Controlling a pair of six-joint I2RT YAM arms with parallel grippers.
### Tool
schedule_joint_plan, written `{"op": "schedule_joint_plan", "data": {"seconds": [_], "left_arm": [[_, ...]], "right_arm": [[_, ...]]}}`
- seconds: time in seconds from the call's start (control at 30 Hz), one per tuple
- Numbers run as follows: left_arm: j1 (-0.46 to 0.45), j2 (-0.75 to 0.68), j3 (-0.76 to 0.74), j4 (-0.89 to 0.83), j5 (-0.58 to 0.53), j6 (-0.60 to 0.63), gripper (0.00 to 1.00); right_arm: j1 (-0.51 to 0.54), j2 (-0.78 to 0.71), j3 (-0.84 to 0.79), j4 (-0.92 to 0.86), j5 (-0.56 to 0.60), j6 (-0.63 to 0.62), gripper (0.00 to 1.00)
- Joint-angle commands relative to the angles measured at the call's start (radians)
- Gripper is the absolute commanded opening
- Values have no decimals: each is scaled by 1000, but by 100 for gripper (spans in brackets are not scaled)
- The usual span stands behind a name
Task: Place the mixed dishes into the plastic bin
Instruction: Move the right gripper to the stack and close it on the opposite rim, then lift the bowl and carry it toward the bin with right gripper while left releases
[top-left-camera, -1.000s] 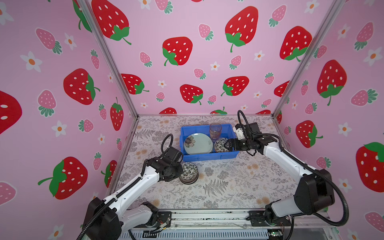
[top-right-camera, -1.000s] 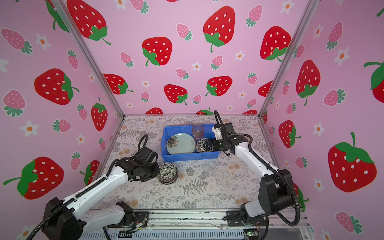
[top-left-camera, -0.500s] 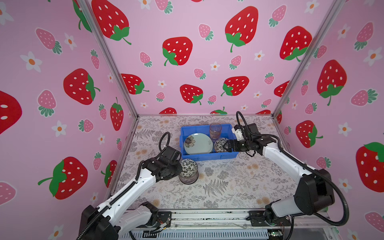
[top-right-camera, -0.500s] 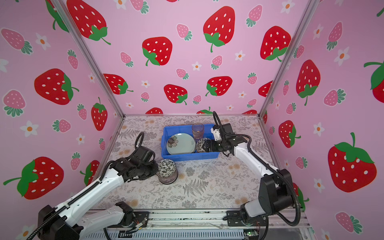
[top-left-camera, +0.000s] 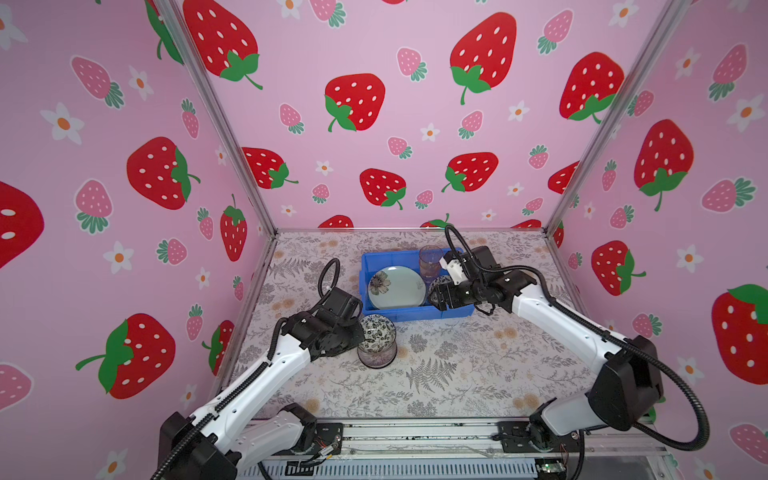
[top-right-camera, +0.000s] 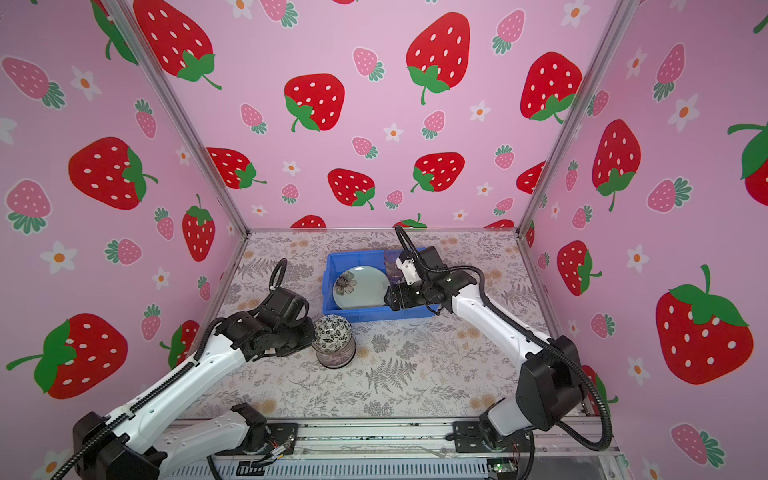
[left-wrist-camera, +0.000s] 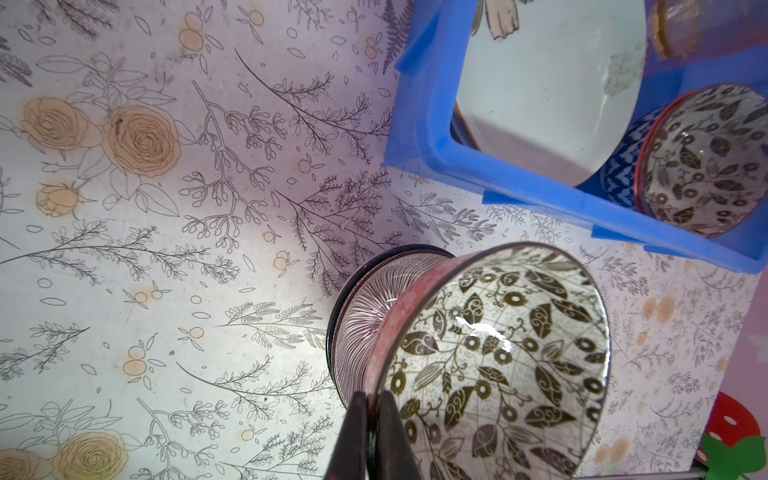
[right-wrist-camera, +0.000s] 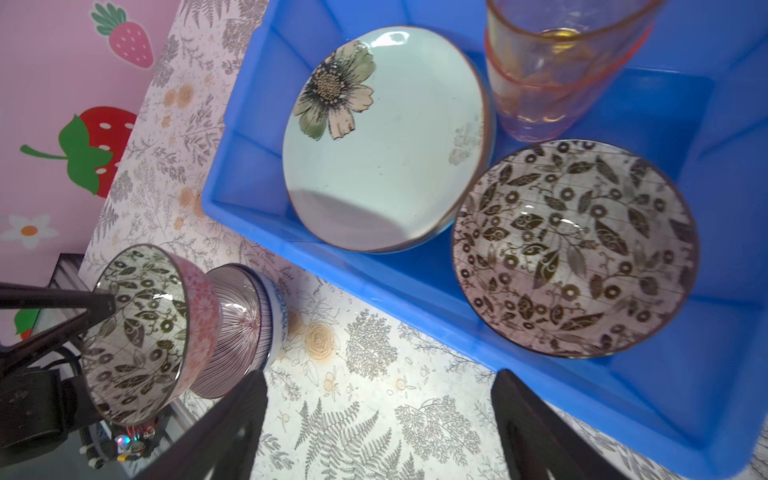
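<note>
Left gripper (left-wrist-camera: 371, 405): clamped on the rim of the bowl (left-wrist-camera: 494, 357), one finger inside and one outside; lower centre of the left wrist view.
Bowl: pink outside, black leaf-and-flower print inside, glossy glaze. It hangs tilted, left of centre in both top views, on the near side of the bin and not yet in it.
Striped bowl (left-wrist-camera: 365, 307): directly under the held one, mouth up on the table (left-wrist-camera: 166, 249). Touching or just apart: cannot tell.
Step (judged): carry the bowl from this stack into the bin.
Doing it well: lift straight off first so the foot does not drag the striped bowl. A single rim pinch on glazed ware can swivel, so move slowly and hold the tilt steady. Clear the bin's near wall with margin before lowering.
Bin (top-left-camera: 415, 312): bright blue, lipped rim, centre of both top views, just beyond the stack.
Plate (top-left-camera: 397, 286): pale green with a dark flower; fills the bin's left half.
Tumbler (top-left-camera: 430, 261): clear pink-amber, upright, upper right of the bin.
Floral bowl (right-wrist-camera: 573, 249): same print, lower right of the bin, nested in a blue-white bowl (left-wrist-camera: 619, 174). Likely best landing: nest onto it.
Right gripper (right-wrist-camera: 378, 378): jaws wide apart, nothing between them; hovers at the bin's near right wall.
Risk: it sits by the drop spot, so approach from the left.
</note>
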Motion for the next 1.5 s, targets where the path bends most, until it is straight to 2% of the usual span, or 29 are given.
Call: {"op": "schedule_joint_plan", "data": {"seconds": [0.0, 0.23, 0.6, 0.97, 1.17, 1.47], "left_arm": [[-11, -7, 72, 7, -27, 3, 0], [-55, 77, 152, 36, -35, 25, 0], [-92, 203, 255, 80, -46, 47, 0], [-113, 258, 304, 85, -41, 61, 0], [-117, 269, 316, 87, -39, 62, 0], [-120, 278, 318, 90, -38, 60, 0]], "right_arm": [[58, 28, 53, -47, 13, 10, 87], [148, 91, 150, -78, 43, 22, 87], [174, 174, 208, -131, 119, 23, 80], [179, 212, 214, -119, 100, 18, 52], [179, 219, 218, -117, 103, 15, 31], [179, 220, 222, -116, 104, 13, 13]]}}
